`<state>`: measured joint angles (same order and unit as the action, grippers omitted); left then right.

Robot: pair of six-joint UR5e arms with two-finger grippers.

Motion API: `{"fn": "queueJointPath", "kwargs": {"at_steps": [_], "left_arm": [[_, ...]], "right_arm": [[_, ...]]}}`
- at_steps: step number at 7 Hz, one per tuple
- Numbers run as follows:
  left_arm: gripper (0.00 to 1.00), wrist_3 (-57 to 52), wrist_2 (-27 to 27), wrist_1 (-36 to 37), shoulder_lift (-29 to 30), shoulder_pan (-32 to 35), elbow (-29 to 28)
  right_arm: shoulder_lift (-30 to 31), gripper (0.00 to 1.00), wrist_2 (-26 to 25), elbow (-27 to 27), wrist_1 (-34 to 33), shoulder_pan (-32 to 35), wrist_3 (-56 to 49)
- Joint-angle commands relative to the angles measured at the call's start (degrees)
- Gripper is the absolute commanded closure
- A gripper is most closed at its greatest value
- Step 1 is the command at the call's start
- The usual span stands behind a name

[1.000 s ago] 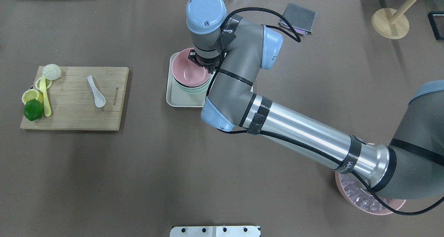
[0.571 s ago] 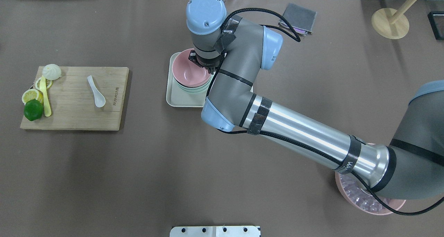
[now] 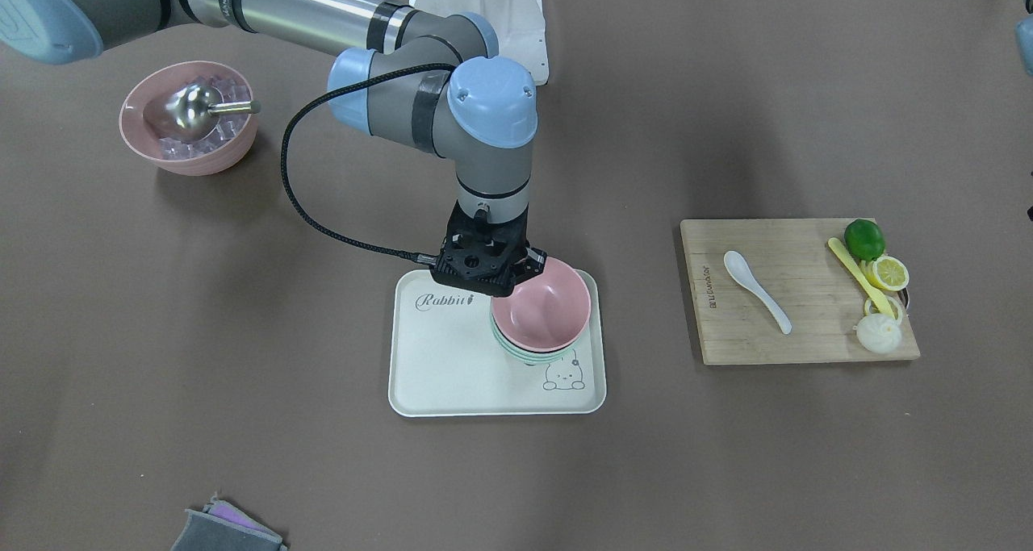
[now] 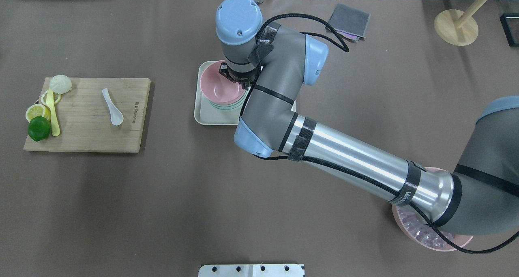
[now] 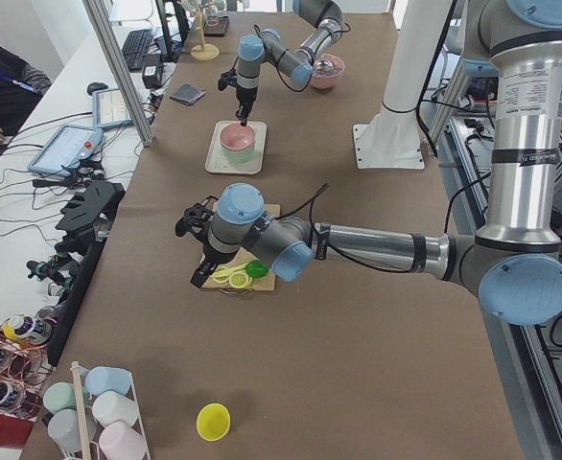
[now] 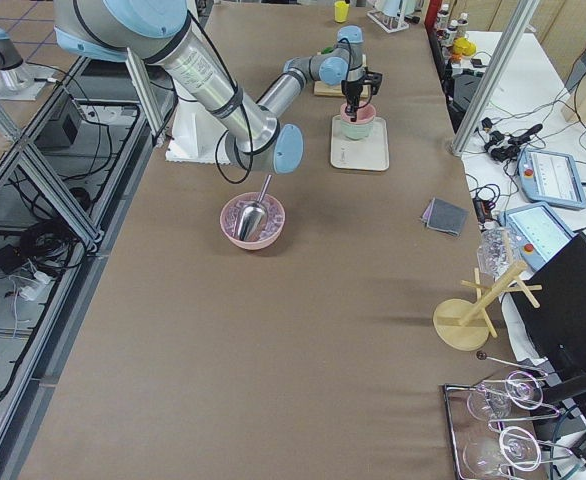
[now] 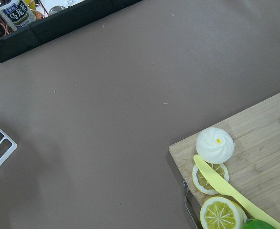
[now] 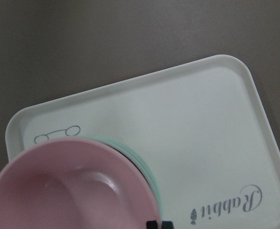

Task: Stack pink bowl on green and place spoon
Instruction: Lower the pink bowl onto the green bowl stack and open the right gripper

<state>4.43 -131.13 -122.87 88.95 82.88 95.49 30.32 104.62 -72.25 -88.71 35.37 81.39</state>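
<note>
Pink bowl (image 3: pixel 542 309) is held just above the green bowl (image 3: pixel 526 356), with only a thin mint rim showing beneath it. The green bowl stands on a cream tray (image 3: pixel 452 373) marked "Rabbit" in the middle of the worktop (image 4: pixel 202 196), and from the overhead camera it is on the tray's 9 o'clock half. The right hand (image 8: pixel 160 225) comes straight down on the rim at about 3 o'clock in that same view. Its wrist camera shows the two black fingertips (image 8: pixel 152 225) close together right at the bowl's edge, so it looks clenched on the rim. Off at 9 o'clock from the tray lies a wooden cutting board (image 4: pixel 85 139), and the white spoon (image 4: pixel 113 107) rests on it untouched, head toward 5 o'clock, handle toward 11. Along the board's 9 o'clock edge are a lime (image 4: pixel 39 128), lemon slices (image 4: pixel 34 111), a yellow utensil (image 4: pixel 52 119) and a white bun (image 4: pixel 60 83). The left hand (image 5: pixel 199 268) hangs over that end of the board in the side view; it is open and empty. Down at 4 o'clock from the tray a larger dusty-pink bowl (image 3: pixel 190 162) holds a steel scoop (image 3: pixel 184 107) on clear chunks, and a grey cloth (image 4: pixel 348 20) lies at 2 o'clock.
</note>
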Motion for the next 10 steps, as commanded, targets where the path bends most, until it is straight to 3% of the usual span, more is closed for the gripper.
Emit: {"fn": "queueJointPath", "kwargs": {"at_steps": [1,5,6,8,10], "left_arm": [[0.02,0.1,0.0,0.0,0.0,0.0,0.0],[0.02,0.1,0.0,0.0,0.0,0.0,0.1],[0.02,0.1,0.0,0.0,0.1,0.0,0.1],[0.02,0.0,0.0,0.0,0.0,0.0,0.0],[0.02,0.1,0.0,0.0,0.0,0.0,0.1]], "right_arm": [[0.1,1.00,-0.2,0.0,0.2,0.0,-0.3],[0.1,1.00,-0.5,0.6,0.6,0.0,-0.7],[0.1,0.89,-0.5,0.6,0.7,0.0,-0.7],[0.3,0.42,-0.6,1.2,3.5,0.0,-0.5],[0.3,0.01,-0.9,1.6,4.3,0.2,-0.8]]}}
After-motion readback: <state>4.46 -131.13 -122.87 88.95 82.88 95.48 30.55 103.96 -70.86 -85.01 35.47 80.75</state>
